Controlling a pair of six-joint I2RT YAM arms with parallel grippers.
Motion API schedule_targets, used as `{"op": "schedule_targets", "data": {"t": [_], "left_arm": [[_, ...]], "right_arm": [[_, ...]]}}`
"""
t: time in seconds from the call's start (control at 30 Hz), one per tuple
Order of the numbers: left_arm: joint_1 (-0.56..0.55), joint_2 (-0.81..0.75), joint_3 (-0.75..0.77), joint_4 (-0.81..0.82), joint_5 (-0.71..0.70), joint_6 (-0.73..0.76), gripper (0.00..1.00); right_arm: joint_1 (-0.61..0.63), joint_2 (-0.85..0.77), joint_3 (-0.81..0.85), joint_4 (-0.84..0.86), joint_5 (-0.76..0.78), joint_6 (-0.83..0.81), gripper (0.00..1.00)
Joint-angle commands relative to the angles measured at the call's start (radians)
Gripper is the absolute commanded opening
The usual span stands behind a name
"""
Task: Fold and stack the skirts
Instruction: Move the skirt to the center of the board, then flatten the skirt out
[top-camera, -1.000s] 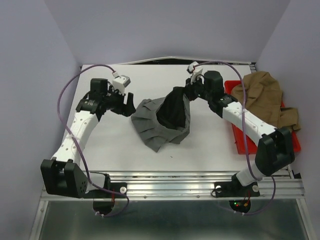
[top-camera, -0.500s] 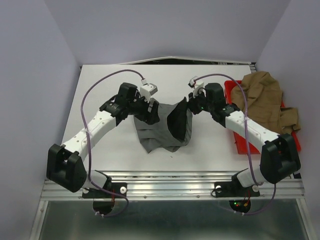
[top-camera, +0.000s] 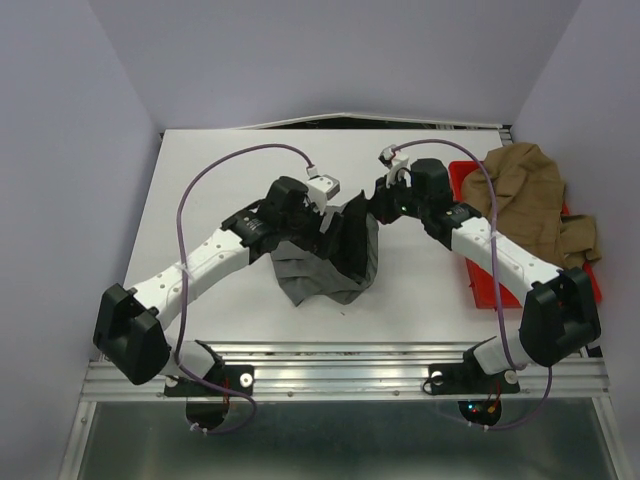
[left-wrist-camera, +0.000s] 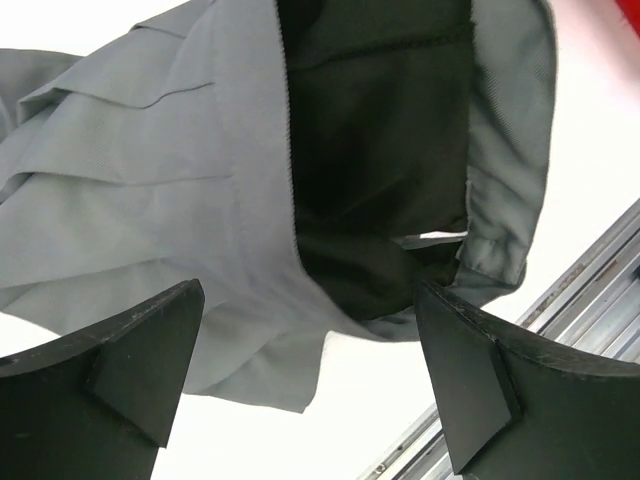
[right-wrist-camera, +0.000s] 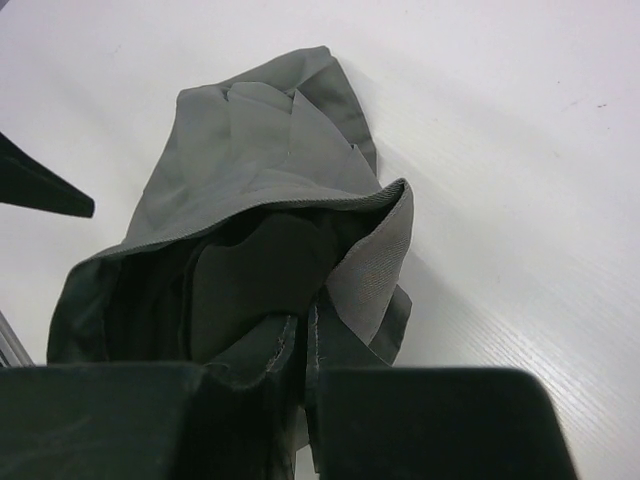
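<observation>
Left gripper is wide open, with the grey skirt just below and between its fingers. Right gripper is pinched on the skirt's waistband edge, holding it up. Fabric looks soft, light, floppy and slippery-lined, so grab the free waistband edge opposite. Tan skirt is in the red tray beyond the right gripper.

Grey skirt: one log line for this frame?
fold: not done | grey skirt: bunched, edge lifted | right hand: shut on its edge | left hand: open, over it | brown garment: on red bin
</observation>
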Motion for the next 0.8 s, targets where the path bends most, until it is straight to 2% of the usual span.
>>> {"op": "schedule_targets", "data": {"t": [0.0,0.03,0.07,0.13,0.17,0.27,0.3,0.33,0.37,0.4,0.5,0.67,0.77], "left_arm": [[-0.034,0.042,0.070,0.031,-0.080,-0.030,0.94],[-0.034,0.054,0.076,0.029,-0.130,-0.025,0.88],[-0.034,0.080,0.088,0.014,-0.153,-0.019,0.70],[-0.028,0.099,0.095,-0.015,-0.244,0.008,0.44],[-0.020,0.099,0.090,-0.017,-0.253,0.013,0.26],[0.021,0.102,0.078,-0.044,-0.275,0.030,0.21],[0.035,0.105,0.082,-0.058,-0.281,0.036,0.17],[0.044,0.107,0.084,-0.070,-0.289,0.040,0.13],[0.058,0.099,0.081,-0.078,-0.290,0.042,0.04],[0.080,0.091,0.072,-0.078,-0.305,0.044,0.00],[0.094,0.055,0.067,-0.084,-0.324,0.050,0.00],[0.095,0.004,0.056,-0.095,-0.336,0.090,0.00],[0.100,-0.002,0.038,-0.095,-0.342,0.085,0.00]], "right_arm": [[0.002,-0.007,0.040,0.035,-0.028,0.020,0.01],[0.002,-0.013,0.036,0.033,-0.025,0.007,0.01],[0.002,-0.017,0.033,0.026,-0.014,-0.002,0.01],[0.002,-0.028,0.019,0.018,0.015,-0.028,0.01],[0.002,-0.031,0.011,0.012,0.053,-0.035,0.01],[0.002,-0.040,-0.012,-0.001,0.117,-0.046,0.03],[0.002,-0.040,-0.016,-0.007,0.125,-0.046,0.06],[0.002,-0.042,-0.019,-0.011,0.133,-0.047,0.32],[0.002,-0.041,-0.019,-0.031,0.138,-0.046,0.48],[0.002,-0.042,-0.016,-0.042,0.151,-0.074,0.70],[0.002,-0.048,0.005,-0.105,0.209,-0.085,0.99],[-0.044,-0.018,0.129,-0.359,0.236,-0.102,1.00],[-0.087,-0.001,0.177,-0.477,0.147,-0.086,1.00]]}}
